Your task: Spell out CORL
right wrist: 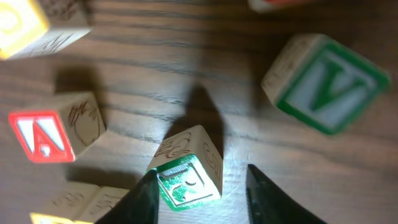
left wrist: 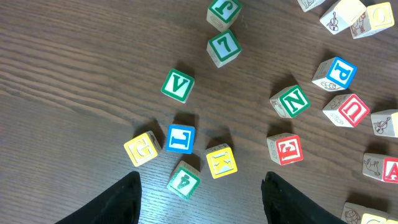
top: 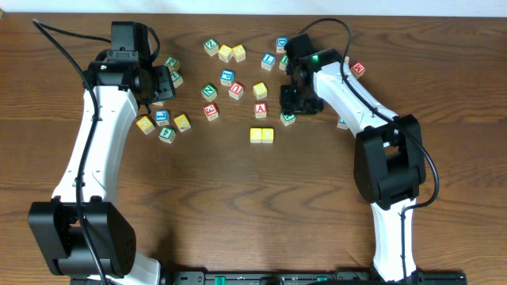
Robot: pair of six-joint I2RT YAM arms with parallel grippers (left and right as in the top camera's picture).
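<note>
Nearest, two plain yellow wooden cubes point(top: 257, 135) sit touching, side by side. Just far-right of them, the white wooden cube with a green letter point(right wrist: 186, 177), too blurred to read, rests between the right gripper's point(right wrist: 202, 171) narrowly parted fingers, with a gap on one side. Far left, the blue-framed T cube point(left wrist: 180, 138) lies beneath the left gripper point(left wrist: 202, 186), its fingers wide and empty.
</note>
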